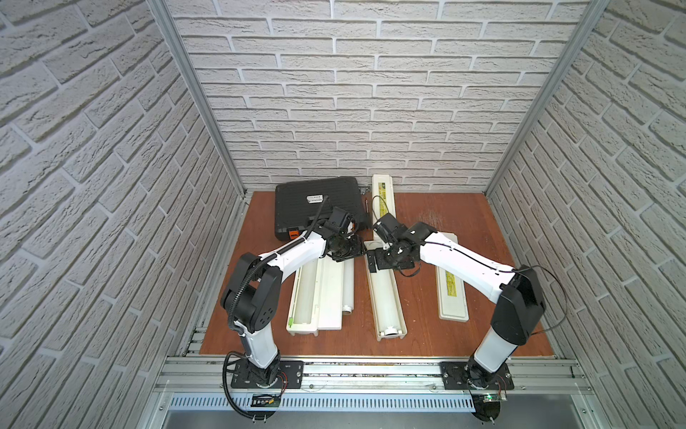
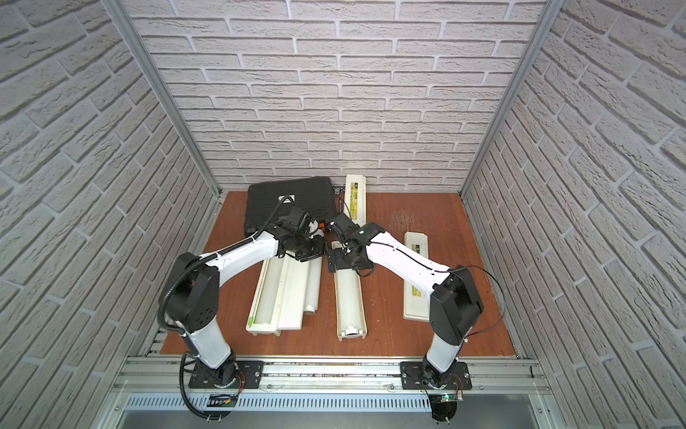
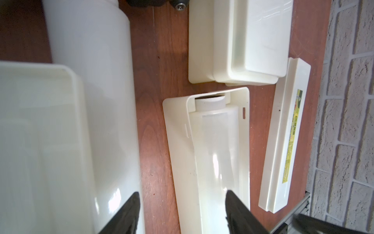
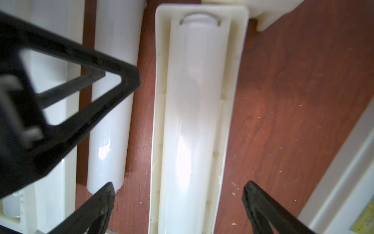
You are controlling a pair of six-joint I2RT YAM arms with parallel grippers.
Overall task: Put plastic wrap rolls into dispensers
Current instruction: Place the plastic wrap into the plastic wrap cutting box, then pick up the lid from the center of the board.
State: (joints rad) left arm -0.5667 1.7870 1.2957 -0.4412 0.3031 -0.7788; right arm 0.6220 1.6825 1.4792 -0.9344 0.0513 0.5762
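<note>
Your right gripper (image 4: 179, 183) stands wide and holds nothing. Its black fingers (image 4: 91, 208) straddle the plastic wrap roll (image 4: 194, 101) directly beneath it. That roll is a smooth, glossy, milky cylinder seated in the trough of the open middle dispenser (image 4: 159, 101), a long, narrow cream plastic box. The roll's long axis runs from under the gripper toward the arm bases, and its short, narrower core stub (image 4: 199, 17) is at that far end. Below your left gripper (image 3: 182, 192), a second roll (image 1: 348, 286) lies loose on the wood-grain table (image 1: 419, 334). It is parallel to the first and just beside the flat lid of the left dispenser (image 1: 306, 297). The left fingers sit moderately apart and grip nothing. Well past the right gripper's outer side lies a loose dispenser (image 1: 451, 293) lid with a yellow-green label.
</note>
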